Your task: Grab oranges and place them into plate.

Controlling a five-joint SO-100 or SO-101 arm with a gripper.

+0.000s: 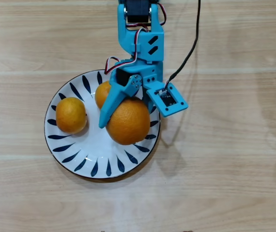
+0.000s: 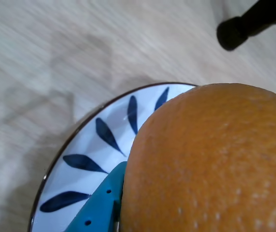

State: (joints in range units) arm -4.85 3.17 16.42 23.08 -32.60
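Gripper (image 1: 123, 113) over plate (image 1: 87, 157), jaws spread around large orange (image 1: 129, 123)

Overhead view: the large orange is held above the plate, the two small ones (image 1: 70, 115) (image 1: 102, 93) to its left; wrist view shows only the large orange (image 2: 210, 164) against one blue finger (image 2: 97, 208)

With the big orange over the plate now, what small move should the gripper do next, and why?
Probably open the jaws and let go. In the overhead view the big orange is held over the plate, beside two small oranges, with the gripper clamped on it. The wrist view shows a finger against its skin, the plate just below.
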